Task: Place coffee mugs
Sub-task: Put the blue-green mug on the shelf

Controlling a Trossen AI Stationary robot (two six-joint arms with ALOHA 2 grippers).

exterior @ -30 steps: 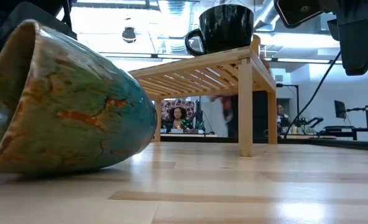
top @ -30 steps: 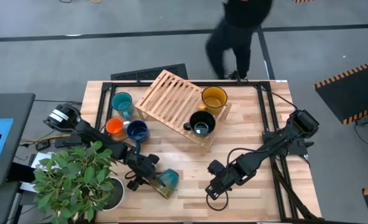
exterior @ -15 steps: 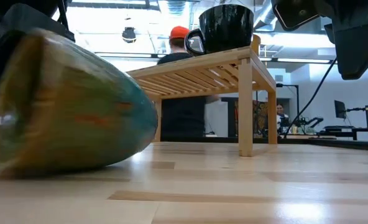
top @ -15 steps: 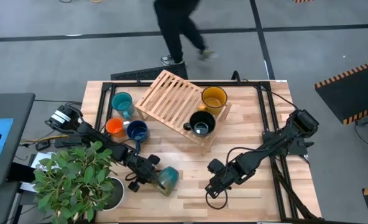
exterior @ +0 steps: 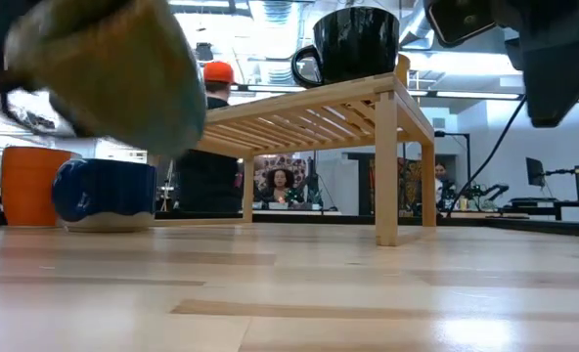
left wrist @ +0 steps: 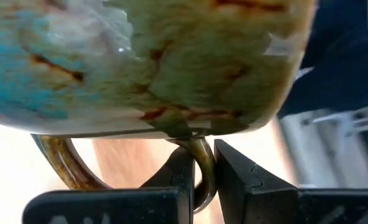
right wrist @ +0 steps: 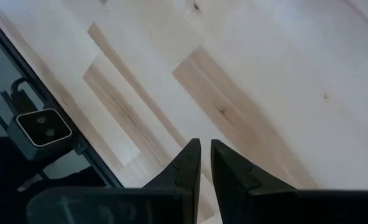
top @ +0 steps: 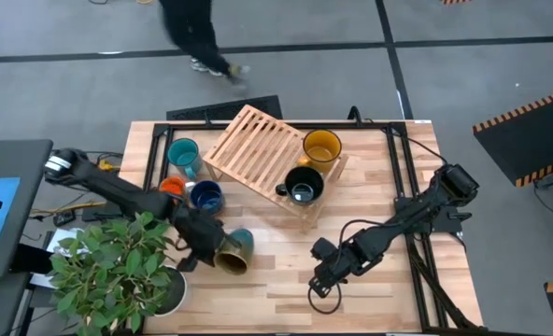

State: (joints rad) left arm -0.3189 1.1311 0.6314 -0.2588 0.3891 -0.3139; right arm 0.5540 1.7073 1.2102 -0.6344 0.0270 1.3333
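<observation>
My left gripper point(top: 205, 246) is shut on a brown-olive mug with teal glaze point(top: 232, 250), which shows lifted and blurred in the low view point(exterior: 104, 68). My right gripper point(top: 325, 280) hovers low over bare table at the near right, its fingers point(right wrist: 193, 155) slightly open on nothing. A slatted wooden rack point(top: 258, 149) carries a yellow mug point(top: 321, 147) and a black mug point(top: 303, 184). Left of the rack, a teal mug point(top: 183, 156), an orange mug point(top: 172, 188) and a dark blue mug point(top: 205, 196) rest on their bases. My left gripper pinches the mug's handle point(left wrist: 202, 163) close to where it joins the mug's wall. One finger point(left wrist: 179, 177) reaches into the handle's loop and the other stays outside. It comes from the table's left. The mug hangs tilted, clear of the table.
A leafy plant point(top: 118, 266) in a white pot point(top: 171, 291) stands at the near left corner, close to my left arm. Bare tabletop point(top: 286, 266) lies between the two grippers. A person point(top: 197, 33) walks past beyond the far edge.
My left gripper has shut on the handle of the brown-olive mug, which lay on its side on the table. It has raised the mug clear and drawn it a little toward the table's left and far edges. The person has walked leftward behind the table.
</observation>
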